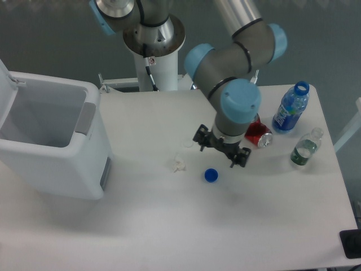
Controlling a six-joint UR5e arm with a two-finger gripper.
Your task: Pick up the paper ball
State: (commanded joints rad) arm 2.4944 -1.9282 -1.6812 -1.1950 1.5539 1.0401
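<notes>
The paper ball is a small crumpled off-white wad lying on the white table, left of centre. My gripper hangs above the table to the right of the ball, well apart from it, pointing down. Its two dark fingers stand spread with nothing between them. A round blue bottle cap lies just below the gripper, between it and the ball.
A large white bin stands open at the left. A crushed red can, a blue bottle and a clear bottle are at the right. A faint translucent disc lies above the ball.
</notes>
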